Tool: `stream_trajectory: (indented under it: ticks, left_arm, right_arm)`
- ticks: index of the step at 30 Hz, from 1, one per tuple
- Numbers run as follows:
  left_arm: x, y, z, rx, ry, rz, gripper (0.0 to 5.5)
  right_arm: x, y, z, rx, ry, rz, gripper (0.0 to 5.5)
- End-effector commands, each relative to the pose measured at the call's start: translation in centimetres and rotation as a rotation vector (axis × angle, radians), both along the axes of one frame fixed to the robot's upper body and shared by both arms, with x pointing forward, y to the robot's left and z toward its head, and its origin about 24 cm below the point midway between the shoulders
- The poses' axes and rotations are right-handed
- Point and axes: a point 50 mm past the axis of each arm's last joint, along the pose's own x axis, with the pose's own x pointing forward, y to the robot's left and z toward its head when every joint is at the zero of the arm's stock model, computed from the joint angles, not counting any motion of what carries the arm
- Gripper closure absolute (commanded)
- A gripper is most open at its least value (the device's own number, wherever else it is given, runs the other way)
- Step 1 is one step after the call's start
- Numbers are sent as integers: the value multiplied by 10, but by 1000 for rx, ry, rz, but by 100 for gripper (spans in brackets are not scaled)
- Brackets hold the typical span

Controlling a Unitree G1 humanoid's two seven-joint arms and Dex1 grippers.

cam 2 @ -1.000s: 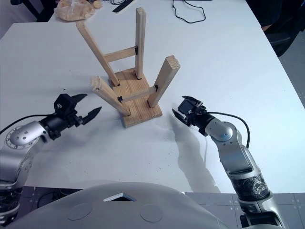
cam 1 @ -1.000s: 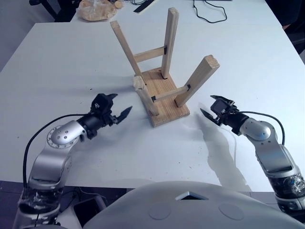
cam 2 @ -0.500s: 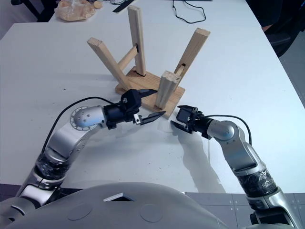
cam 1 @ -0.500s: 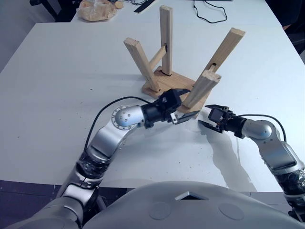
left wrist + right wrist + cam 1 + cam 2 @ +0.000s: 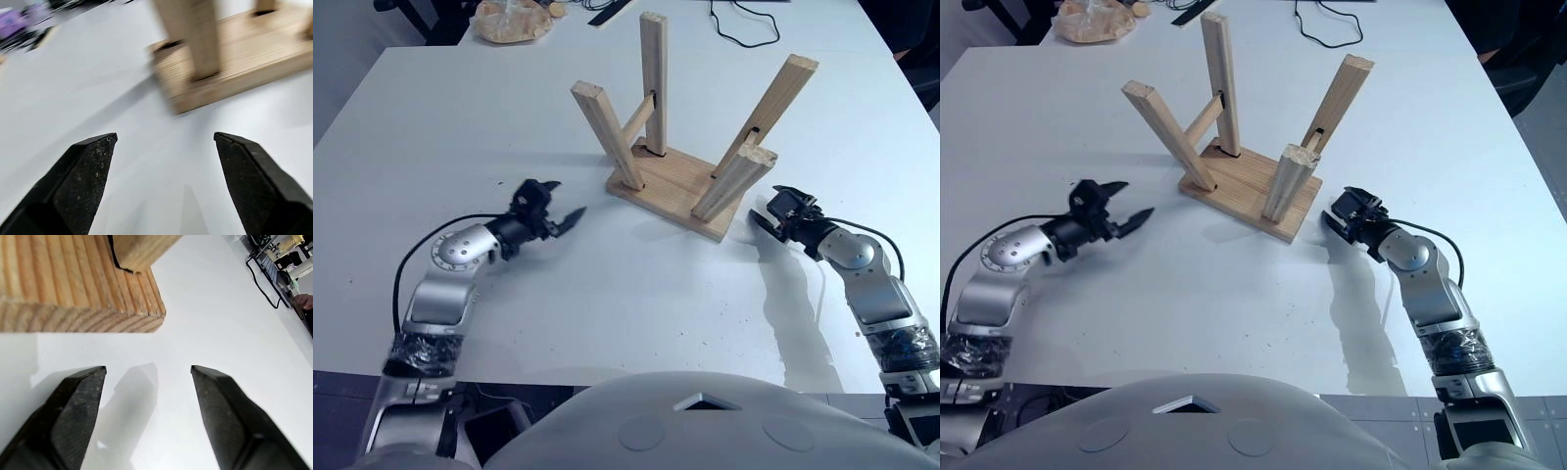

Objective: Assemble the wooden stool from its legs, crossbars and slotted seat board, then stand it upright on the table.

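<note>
**Assembled stool rests upside down, ready for the flip**
The stool (image 5: 680, 166) sits mid-desk (image 5: 607, 313) on its seat board (image 5: 677, 191), legs (image 5: 655, 83) in the air. The right hand (image 5: 766, 217), spread, hovers just beside the board's corner. The left hand (image 5: 566, 198), also spread, is well apart. A clean flip likely needs both gripping opposite legs low.

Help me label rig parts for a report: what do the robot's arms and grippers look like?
The left arm and right arm are silver-grey shells with round joint discs; a black cable loops beside each. The left gripper and right gripper are black, each with two tapered, rough-textured fingers.
</note>
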Motion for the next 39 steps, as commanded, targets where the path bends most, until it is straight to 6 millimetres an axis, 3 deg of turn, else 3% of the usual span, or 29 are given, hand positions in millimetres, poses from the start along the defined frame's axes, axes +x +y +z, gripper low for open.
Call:
stream_trajectory:
  ticks: [1,5,12,22,25,30,35,39]
  left_arm:
    - [42,6,-5,-7,-109,127,201]
    - [60,-5,-28,44,-109,158,252]
    - [65,-19,-63,201,-80,140,254]
    - [43,-92,-79,80,-78,-274,254]
    - [23,-82,-82,80,-72,-322,254]
    - [-28,-37,-73,68,-44,-221,254]
    - [-65,-40,-48,26,-28,-222,254]
    - [-76,-44,-28,-4,-22,-215,254]
  right_arm:
    - [-8,11,-18,16,78,-1,229]
    - [-10,10,-24,-1,100,5,229]
    - [-7,18,-26,4,111,34,229]
    - [-7,32,-27,69,163,107,229]
    - [-5,37,-26,75,166,147,229]
    - [-11,47,-24,90,178,246,229]
    - [-25,56,-15,169,222,345,229]
    - [-30,56,-7,216,238,354,229]
